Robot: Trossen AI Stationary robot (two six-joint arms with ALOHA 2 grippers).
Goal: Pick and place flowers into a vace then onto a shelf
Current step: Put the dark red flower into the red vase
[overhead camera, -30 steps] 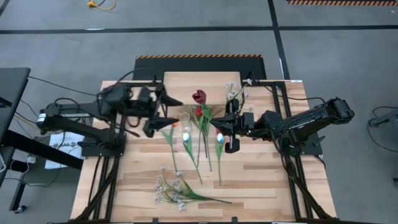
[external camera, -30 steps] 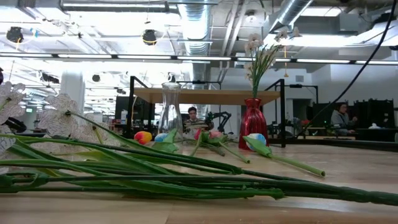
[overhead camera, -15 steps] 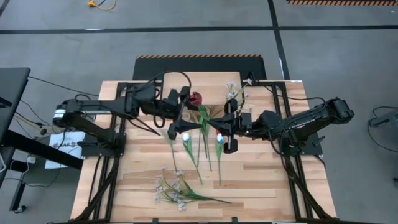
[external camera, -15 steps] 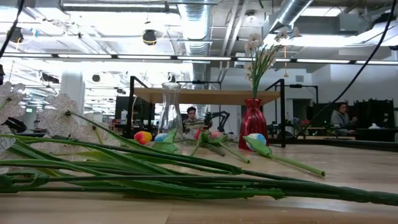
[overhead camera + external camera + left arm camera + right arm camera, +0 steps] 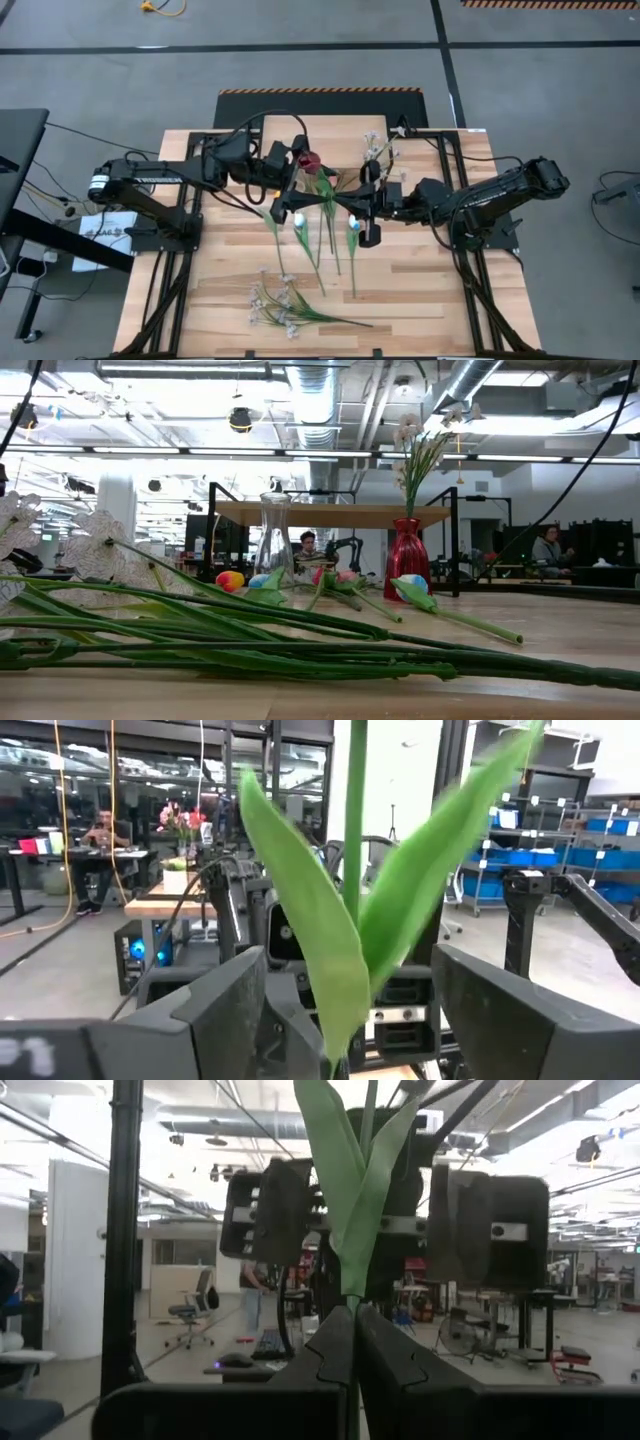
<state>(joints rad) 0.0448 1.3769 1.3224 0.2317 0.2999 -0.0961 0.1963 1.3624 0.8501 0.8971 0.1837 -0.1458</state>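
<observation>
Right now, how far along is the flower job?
Done: one white-lilac spray stands in the red vase. In hand: the right gripper is shut on a tulip stem, the left gripper open around it. Left: tulips and a loose spray lie on the table; the clear vase is empty; no vase on the shelf.

Light fell evenly from overhead in the high view, flat and soft, leaving only faint shadows under the dark arms on the pale plank-patterned wooden tabletop (image 5: 420,290). In the low view the long white ceiling light strips (image 5: 190,448) glared brightly, while the nearest green stems (image 5: 250,655) and pale blossoms (image 5: 95,545) lay large and soft, out of focus. In the left wrist view the broad green leaf (image 5: 310,940) was smeared with blur against a bright room.
</observation>
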